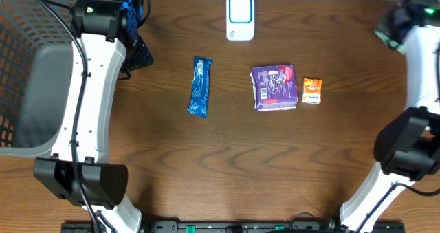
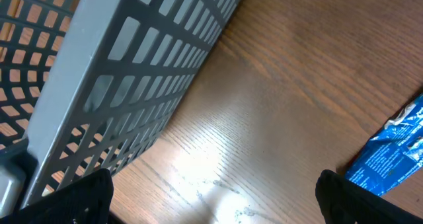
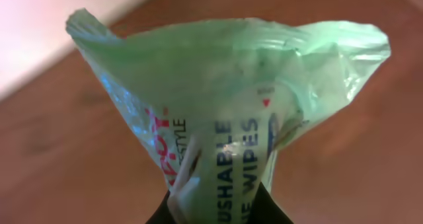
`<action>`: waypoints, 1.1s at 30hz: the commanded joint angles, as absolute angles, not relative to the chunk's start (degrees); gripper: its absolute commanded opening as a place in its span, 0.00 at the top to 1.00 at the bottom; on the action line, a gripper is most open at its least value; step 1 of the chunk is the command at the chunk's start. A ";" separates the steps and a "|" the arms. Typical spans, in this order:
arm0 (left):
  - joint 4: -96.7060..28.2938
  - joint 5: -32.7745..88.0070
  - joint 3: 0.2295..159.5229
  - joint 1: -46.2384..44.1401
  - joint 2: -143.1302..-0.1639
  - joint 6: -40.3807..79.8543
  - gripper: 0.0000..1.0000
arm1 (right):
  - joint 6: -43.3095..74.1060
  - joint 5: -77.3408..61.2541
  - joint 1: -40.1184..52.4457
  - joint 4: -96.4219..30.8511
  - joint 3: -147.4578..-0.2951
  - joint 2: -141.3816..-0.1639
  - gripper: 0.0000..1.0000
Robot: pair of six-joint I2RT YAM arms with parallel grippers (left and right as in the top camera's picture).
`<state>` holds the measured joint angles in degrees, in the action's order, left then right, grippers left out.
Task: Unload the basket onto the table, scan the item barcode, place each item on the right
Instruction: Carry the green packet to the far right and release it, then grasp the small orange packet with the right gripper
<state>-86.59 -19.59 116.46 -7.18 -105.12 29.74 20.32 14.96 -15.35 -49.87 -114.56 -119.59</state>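
Note:
My right gripper [image 3: 221,209] is shut on a green pack of flushable wipes [image 3: 231,98], pinching its lower end so the crumpled film fans out above the fingers. In the overhead view that pack [image 1: 386,31] hangs at the far right back corner. The white scanner [image 1: 240,17] with a blue-framed window stands at the back centre. My left gripper [image 2: 218,207] is open and holds nothing, low over bare wood beside the basket. A blue wrapper [image 1: 200,86], a purple pack [image 1: 274,87] and a small orange box [image 1: 311,91] lie mid-table.
A grey mesh basket [image 1: 27,68] fills the left side, and its wall [image 2: 132,72] rises close to my left fingers. The blue wrapper's end [image 2: 393,154] shows at the right of the left wrist view.

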 commanded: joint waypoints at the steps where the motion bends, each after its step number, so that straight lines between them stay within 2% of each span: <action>1: -86.74 -19.77 116.05 -7.03 -105.23 29.39 0.02 | 19.66 22.96 -19.86 -51.77 -114.58 -121.51 0.99; 2: -86.74 -19.79 116.03 -7.03 -105.23 29.39 0.02 | 19.68 25.17 -21.23 -52.40 -114.58 -122.08 0.96; 3: -86.74 -19.79 116.03 -7.03 -105.23 29.39 0.02 | 19.66 26.24 -22.81 -52.95 -114.58 -122.65 0.77; 6: -86.74 -19.79 116.03 -7.03 -105.23 29.39 0.02 | 19.70 26.55 -27.38 -54.48 -114.58 -123.94 0.30; 7: -86.74 -19.79 116.03 -7.03 -105.23 29.39 0.02 | 19.73 25.71 -28.73 -55.16 -114.58 -124.38 0.19; 9: -86.74 -19.77 116.05 -7.03 -105.23 29.39 0.02 | 19.66 21.08 -30.94 -55.79 -114.58 -124.81 0.04; 10: -86.74 -19.79 116.03 -7.03 -105.23 29.39 0.02 | 19.66 18.46 -31.66 -55.99 -114.58 -124.86 0.01; 16: -86.74 -19.79 116.05 -7.03 -105.23 29.39 0.02 | 19.62 3.64 -32.49 -57.17 -114.58 -124.86 0.01; 24: -86.74 -19.79 116.05 -7.03 -105.23 29.39 0.02 | 16.36 -9.34 -26.04 -61.78 -114.58 -124.86 0.01; 33: -86.74 -19.79 116.03 -7.03 -105.23 29.39 0.02 | 11.66 -11.49 -15.53 -70.87 -114.17 -124.86 0.01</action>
